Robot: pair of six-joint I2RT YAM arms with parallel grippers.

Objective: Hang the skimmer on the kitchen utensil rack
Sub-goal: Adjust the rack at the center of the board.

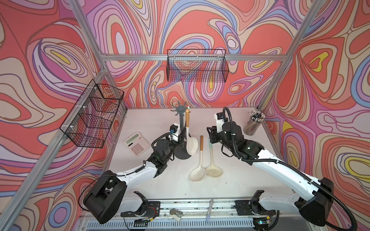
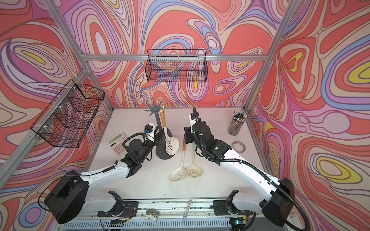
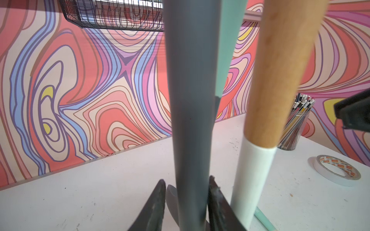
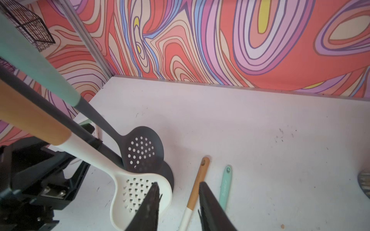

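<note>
The dark grey kitchen utensil rack [image 1: 182, 122] stands mid-table on its round base [image 2: 162, 155]. A white skimmer with a wooden handle [image 1: 191, 143] hangs from one of its hooks. A dark grey skimmer with a mint handle [image 4: 143, 150] hangs beside it. My left gripper [image 3: 187, 180] straddles the rack's pole [image 3: 190, 100] well above the base, open, with a slim gap showing at one finger. My right gripper [image 4: 178, 185] hovers open and empty, right of the rack. Two more skimmers lie on the table: a wooden-handled one [image 1: 197, 174] and a mint-handled one [image 1: 213, 170].
A calculator [image 1: 137, 143] lies left of the left arm. At the back right stand a cup of pencils [image 1: 253, 124] and a tape roll [image 2: 238, 146]. Black wire baskets hang on the back wall [image 1: 197, 66] and the left frame [image 1: 94, 114].
</note>
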